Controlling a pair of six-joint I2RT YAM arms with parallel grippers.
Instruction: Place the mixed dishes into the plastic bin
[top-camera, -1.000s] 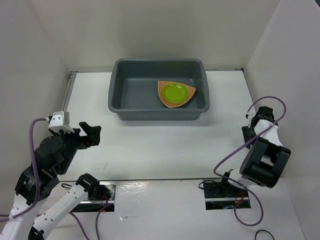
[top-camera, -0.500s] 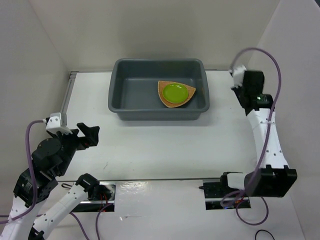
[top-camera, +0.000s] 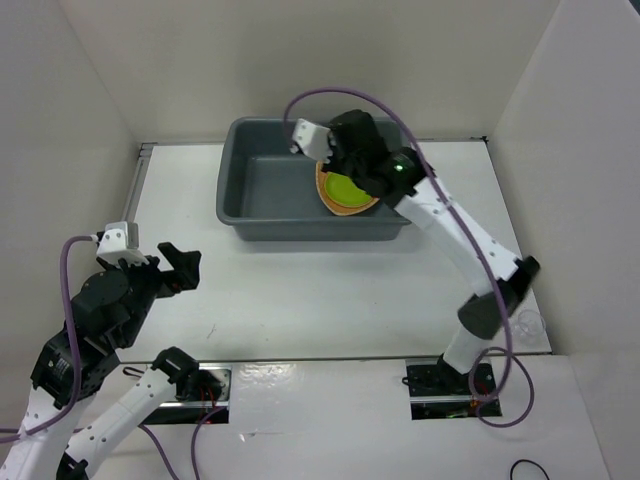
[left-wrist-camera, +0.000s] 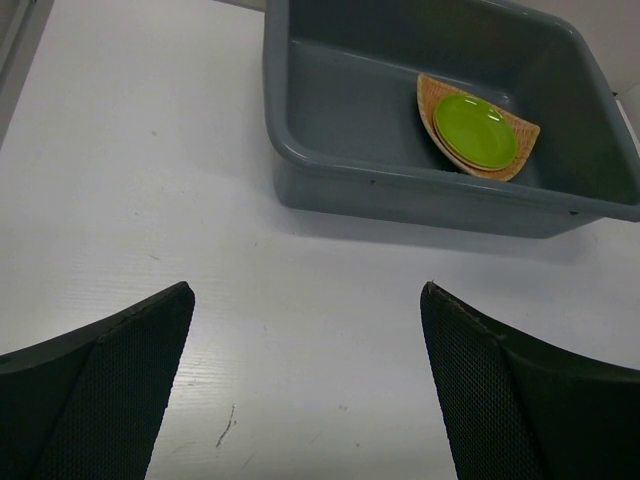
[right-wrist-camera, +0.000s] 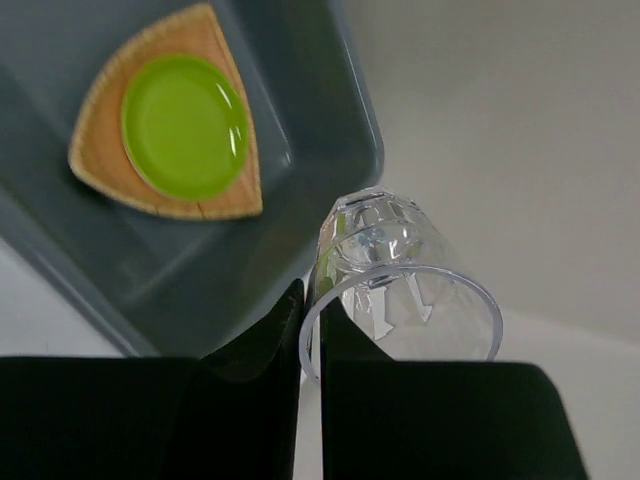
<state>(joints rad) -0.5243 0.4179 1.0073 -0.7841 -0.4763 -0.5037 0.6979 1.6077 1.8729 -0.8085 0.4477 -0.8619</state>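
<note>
Now R gripper (right-wrist-camera: 311, 320) pinches rim of clear cup (right-wrist-camera: 400, 290) above corner edge of bin (right-wrist-camera: 300, 95); L gripper (left-wrist-camera: 307, 295) gapes wide, holding nothing, over white table (left-wrist-camera: 120, 200).

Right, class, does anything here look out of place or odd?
Yes: the clear plastic cup is pinched only by one side of its rim in the right gripper, so it sticks out lopsided beside a corner of the dark grey plastic bin.
</note>
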